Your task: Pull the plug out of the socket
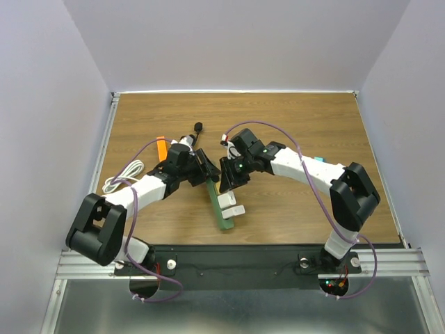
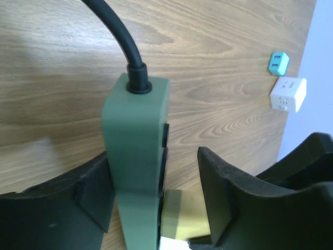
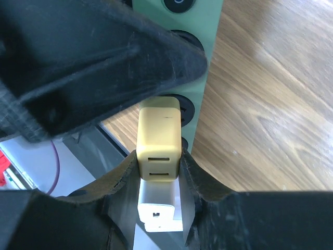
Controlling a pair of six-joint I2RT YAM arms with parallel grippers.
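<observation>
The dark-green socket strip (image 1: 221, 209) lies near the table's front middle; in the left wrist view it (image 2: 136, 151) stands on edge with its black cord (image 2: 117, 36) coming out of the end. A pale yellow plug (image 3: 159, 136) sits in one of its round black outlets, and a white plug (image 3: 158, 205) sits just beyond it. My right gripper (image 3: 158, 167) is shut on the yellow plug, one finger pressed on each side. My left gripper (image 2: 156, 174) is open and straddles the strip: the left finger touches it, and the right finger (image 2: 229, 198) stands apart with the yellow plug (image 2: 184, 213) in the gap.
A white cube adapter (image 2: 287, 95) and a small teal adapter (image 2: 278, 63) lie on the wood to the right. A coiled white cable (image 1: 124, 175) and an orange object (image 1: 161, 148) lie at the left. The two grippers (image 1: 206, 172) (image 1: 231, 182) crowd together over the strip.
</observation>
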